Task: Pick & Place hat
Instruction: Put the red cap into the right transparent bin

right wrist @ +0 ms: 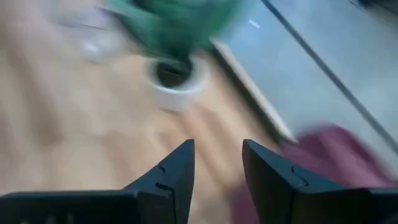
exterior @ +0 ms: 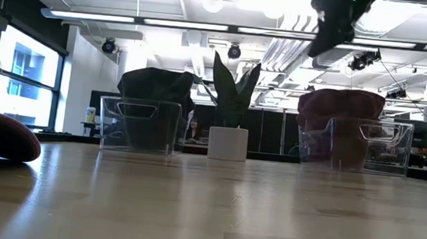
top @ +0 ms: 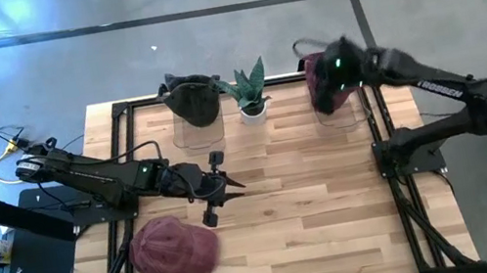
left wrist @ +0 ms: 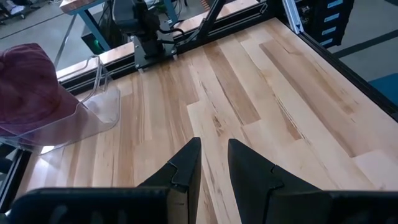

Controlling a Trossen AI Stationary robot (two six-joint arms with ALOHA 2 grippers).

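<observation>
I see one maroon hat [top: 322, 84] binned (far right); my right gripper [right wrist: 216, 163] hangs released; table hat [top: 175, 248] remains.

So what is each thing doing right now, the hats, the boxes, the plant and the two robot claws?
Red hat on the table: lying flat, untouched.
Dark hat: sitting in the left clear box.
Red hat in the box: sitting in the right clear box.
Plant: upright in its white pot.
Left gripper: open, empty, above the table's middle.
Right gripper: open, empty, above the right box.
</observation>
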